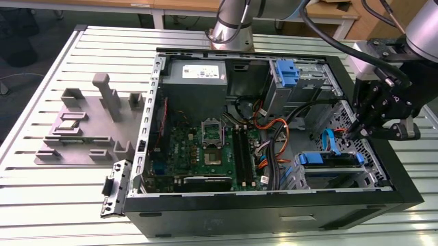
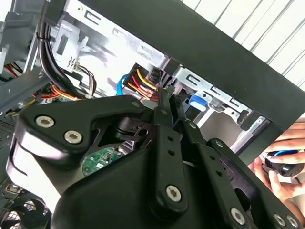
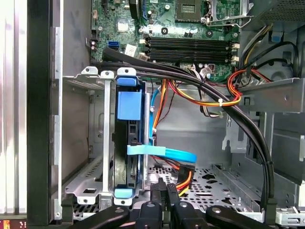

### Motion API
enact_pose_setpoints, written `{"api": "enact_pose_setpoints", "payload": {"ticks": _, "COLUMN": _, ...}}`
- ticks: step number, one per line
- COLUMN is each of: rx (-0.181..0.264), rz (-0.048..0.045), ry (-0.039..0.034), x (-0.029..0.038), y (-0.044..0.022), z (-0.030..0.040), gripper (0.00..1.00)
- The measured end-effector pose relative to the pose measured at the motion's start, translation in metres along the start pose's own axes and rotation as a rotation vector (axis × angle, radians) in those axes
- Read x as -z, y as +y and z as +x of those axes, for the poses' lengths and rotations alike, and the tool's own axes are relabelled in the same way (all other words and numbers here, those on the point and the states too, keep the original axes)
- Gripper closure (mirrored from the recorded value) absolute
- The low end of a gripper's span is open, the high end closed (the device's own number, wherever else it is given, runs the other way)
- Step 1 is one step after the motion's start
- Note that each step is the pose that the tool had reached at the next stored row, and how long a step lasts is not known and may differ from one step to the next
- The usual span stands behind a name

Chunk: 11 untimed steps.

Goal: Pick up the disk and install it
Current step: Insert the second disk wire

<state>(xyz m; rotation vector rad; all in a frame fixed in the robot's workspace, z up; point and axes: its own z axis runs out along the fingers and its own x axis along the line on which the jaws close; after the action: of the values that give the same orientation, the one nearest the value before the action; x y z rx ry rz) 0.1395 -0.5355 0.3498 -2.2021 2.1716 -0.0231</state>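
Observation:
The disk (image 1: 330,160) sits in the lower drive bay at the exterior view's right end of the open computer case (image 1: 274,202), its blue bracket showing. In the first wrist view the disk (image 3: 127,143) stands edge-on inside the metal bay, and a light blue cable (image 3: 164,153) runs from its side. My gripper (image 1: 355,134) hangs just above and behind that bay. Its fingers (image 3: 163,191) are closed on a connector with red and yellow wires (image 3: 185,179). In the second wrist view the gripper (image 2: 165,94) holds that connector (image 2: 142,80).
The motherboard (image 1: 205,148) covers part of the case floor, with black and orange cable bundles (image 3: 228,102) crossing to the bays. A grey box with a white sticker (image 1: 195,73) and a blue latch piece (image 1: 287,72) sit at the back. A grey fixture (image 1: 85,125) lies outside. A hand (image 2: 281,174) holds a dark device.

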Motion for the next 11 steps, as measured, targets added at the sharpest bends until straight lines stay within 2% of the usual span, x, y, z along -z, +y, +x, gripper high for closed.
{"api": "enact_pose_setpoints", "payload": {"ticks": 4, "rx": 0.000, "rz": 0.0051, "ry": -0.0022, "x": 0.0002, "y": 0.0021, "z": 0.0039, "gripper": 0.83}}
{"api": "enact_pose_setpoints", "payload": {"ticks": 11, "rx": 0.000, "rz": 0.0056, "ry": -0.0029, "x": 0.0002, "y": 0.0032, "z": 0.0058, "gripper": 0.83}}
